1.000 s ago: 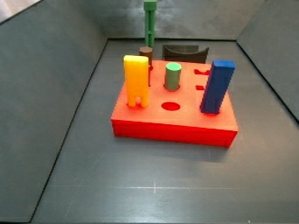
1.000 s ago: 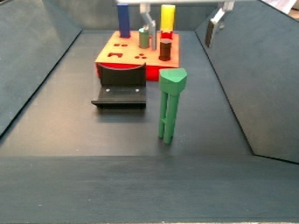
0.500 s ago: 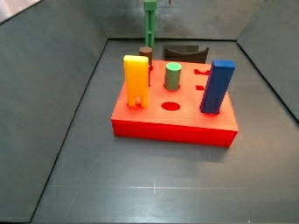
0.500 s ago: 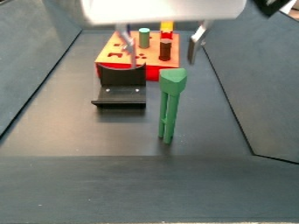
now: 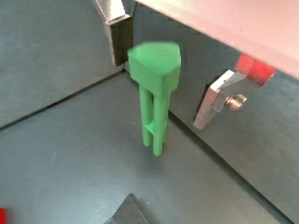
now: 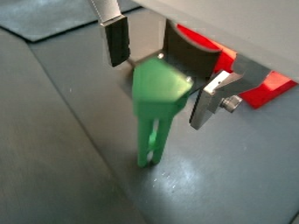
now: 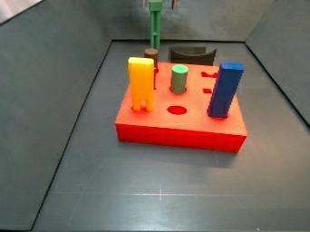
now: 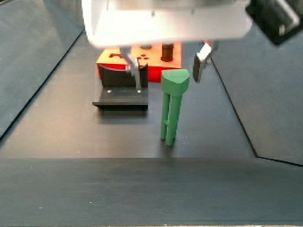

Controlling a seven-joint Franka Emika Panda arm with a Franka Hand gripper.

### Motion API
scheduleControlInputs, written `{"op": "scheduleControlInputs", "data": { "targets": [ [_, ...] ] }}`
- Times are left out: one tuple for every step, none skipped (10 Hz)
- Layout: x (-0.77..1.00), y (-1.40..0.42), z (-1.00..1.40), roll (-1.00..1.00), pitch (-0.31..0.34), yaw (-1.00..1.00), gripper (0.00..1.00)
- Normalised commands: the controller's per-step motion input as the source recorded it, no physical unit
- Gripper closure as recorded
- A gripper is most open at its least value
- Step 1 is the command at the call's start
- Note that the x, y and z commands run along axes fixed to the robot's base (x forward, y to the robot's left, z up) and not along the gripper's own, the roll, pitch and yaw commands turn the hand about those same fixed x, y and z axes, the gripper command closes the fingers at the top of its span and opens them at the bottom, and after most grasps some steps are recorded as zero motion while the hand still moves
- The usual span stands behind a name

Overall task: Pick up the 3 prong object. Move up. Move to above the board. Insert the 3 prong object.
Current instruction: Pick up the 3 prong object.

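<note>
The 3 prong object (image 8: 173, 108) is a slender bright-green bar that stands upright on the dark floor, apart from the board. It also shows at the back in a side view (image 7: 154, 34) and in both wrist views (image 5: 155, 83) (image 6: 156, 96). My gripper (image 8: 171, 73) is open, right over the bar's head, with one finger on each side and a gap at both. It shows in both wrist views (image 5: 162, 87) (image 6: 162, 80). The red board (image 7: 182, 125) holds a yellow block (image 7: 141, 82), a short green cylinder (image 7: 179, 79) and a blue block (image 7: 226, 89).
The dark fixture (image 8: 122, 94) stands on the floor between the bar and the board (image 8: 117, 60); it also shows behind the bar in a wrist view (image 6: 193, 54). Grey walls slope up on both sides of the floor.
My gripper has come down from above and now brackets the head of the green bar. The bar and the pieces on the board have not moved.
</note>
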Motion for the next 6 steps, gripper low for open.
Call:
{"op": "scheduleControlInputs", "data": {
  "targets": [
    [0.0,0.11,-0.24,0.0,0.003,0.1,0.0],
    [0.0,0.03,-0.09,-0.02,0.0,0.04,0.0],
    [0.03,0.0,0.0,0.0,0.036,0.0,0.0],
    [0.0,0.0,0.0,0.01,0.006,0.0,0.0],
    [0.0,0.0,0.0,0.0,0.0,0.0,0.0],
    [0.0,0.0,0.0,0.0,0.0,0.0,1.0]
  ]
}}
